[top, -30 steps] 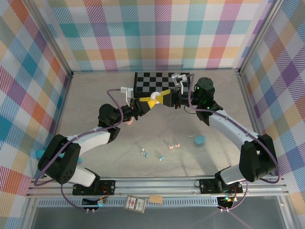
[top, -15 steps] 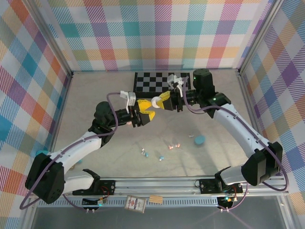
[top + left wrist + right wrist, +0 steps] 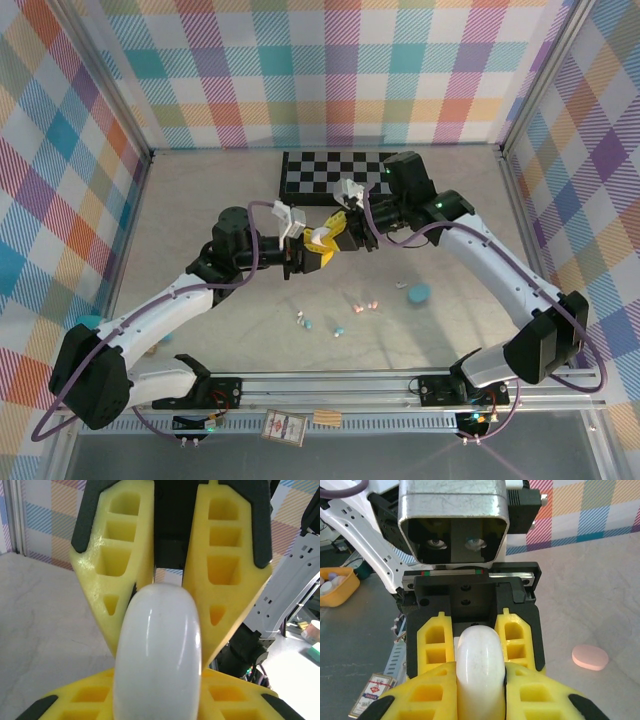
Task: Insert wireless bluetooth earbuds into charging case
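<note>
Several earbuds [image 3: 338, 331] lie loose on the tabletop [image 3: 180, 190] nearest my bases, below and short of both jaws. Higher, my right jaws clench the white case [image 3: 325, 240] and my left jaws are closing around its other end, long axis running between them; left is nearer the buds. Beyond, the chessboard [image 3: 310, 172]; open room all round.

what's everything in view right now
white pebble-shaped plastic case: 1, white, between both arms' jaws
tiny plastic earbuds: about 6, pink, teal, white, loose on grey table
round teal plastic case: 1, teal, right of earbuds
oval pink plastic case: 1, pink, on table
flat checkerboard: 1, black and white, far edge
printed card: 1, white, near edge
left arm: 1, black-white, jaws closing around white case
right arm: 1, black-white, jaws shut on white case
</note>
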Controlling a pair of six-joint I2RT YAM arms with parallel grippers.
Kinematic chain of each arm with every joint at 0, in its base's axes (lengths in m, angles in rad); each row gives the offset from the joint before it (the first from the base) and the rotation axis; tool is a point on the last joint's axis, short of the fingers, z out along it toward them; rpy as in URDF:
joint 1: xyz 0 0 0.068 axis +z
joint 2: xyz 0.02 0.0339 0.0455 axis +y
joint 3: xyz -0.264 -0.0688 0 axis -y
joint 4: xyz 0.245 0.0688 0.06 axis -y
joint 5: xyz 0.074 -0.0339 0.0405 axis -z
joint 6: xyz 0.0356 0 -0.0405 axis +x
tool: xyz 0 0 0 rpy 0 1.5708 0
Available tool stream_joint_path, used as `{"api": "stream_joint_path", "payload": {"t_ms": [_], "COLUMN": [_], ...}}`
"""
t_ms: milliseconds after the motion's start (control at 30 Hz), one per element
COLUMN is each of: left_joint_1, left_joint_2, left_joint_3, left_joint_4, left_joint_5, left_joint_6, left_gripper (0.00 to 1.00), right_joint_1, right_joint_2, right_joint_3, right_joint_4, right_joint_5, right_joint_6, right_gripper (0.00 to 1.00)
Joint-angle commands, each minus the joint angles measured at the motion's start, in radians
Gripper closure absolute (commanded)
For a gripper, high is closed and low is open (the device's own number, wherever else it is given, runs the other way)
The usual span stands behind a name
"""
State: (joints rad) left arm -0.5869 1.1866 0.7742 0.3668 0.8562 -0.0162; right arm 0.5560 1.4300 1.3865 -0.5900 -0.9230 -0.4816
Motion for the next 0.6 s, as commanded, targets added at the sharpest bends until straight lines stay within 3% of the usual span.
{"api": "stream_joint_path", "payload": {"t_ms": [0, 200, 333, 433, 500, 567], "left_joint_1": [-0.011, -0.016, -0.017, -0.019, -0.021, -0.022], "left_joint_2": [-0.030, -0.030, -0.023, -0.021, -0.025, -0.032], "left_joint_3": [0.040, 0.043, 0.042, 0.037, 0.031, 0.016], "left_joint_4": [-0.003, 0.001, 0.007, 0.012, 0.012, 0.021], "left_joint_5": [0.030, 0.029, 0.032, 0.026, 0.017, 0.025], "left_joint_6": [0.019, 0.017, 0.016, 0.016, 0.022, 0.053], "left_gripper": [0.70, 0.72, 0.89, 0.93, 0.94, 0.94], "right_joint_1": [0.005, 0.007, 0.005, 0.006, 0.006, 0.004], "right_joint_2": [0.010, 0.019, 0.020, 0.015, 0.008, 0.004], "right_joint_3": [0.040, 0.048, 0.048, 0.043, 0.037, 0.034], "right_joint_4": [-0.061, -0.088, -0.083, -0.066, -0.037, -0.005], "right_joint_5": [-0.012, -0.006, -0.005, 0.018, 0.047, 0.096], "right_joint_6": [-0.067, -0.080, -0.074, -0.062, -0.028, 0.014], "right_gripper": [0.84, 0.84, 0.82, 0.71, 0.58, 0.54]}}
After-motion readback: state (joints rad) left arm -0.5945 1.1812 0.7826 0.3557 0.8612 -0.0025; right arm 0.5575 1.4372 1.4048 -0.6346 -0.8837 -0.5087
